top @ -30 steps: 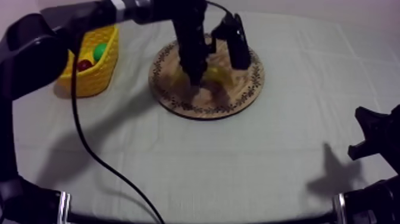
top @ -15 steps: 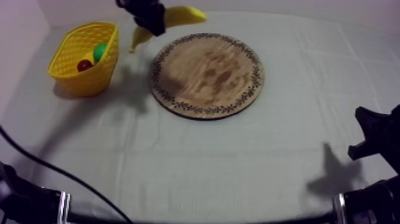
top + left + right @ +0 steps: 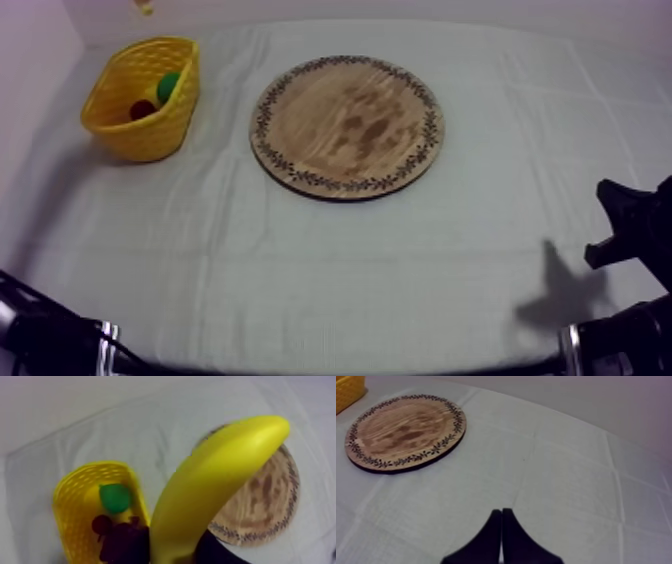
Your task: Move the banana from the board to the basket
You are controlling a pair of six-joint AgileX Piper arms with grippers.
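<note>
Change: the board now lies bare. A second ago the left arm stood on it over the banana, and half a second ago the banana hung near the basket.
Meaning: the pick-up looks done, and only the drop into the basket remains.
Banana: held high above the table, with the basket's rim and the board's edge below it.
Left gripper: clamped on the banana's lower end.
Right gripper: fingers pressed into a narrow wedge, holding nothing, well apart from the board.
Basket contents: a pear and a small red fruit.
Hard to tell: a yellow speck at the top view's far edge is probably the banana. A dark lump beside the pear could be fruit or a finger.
</note>
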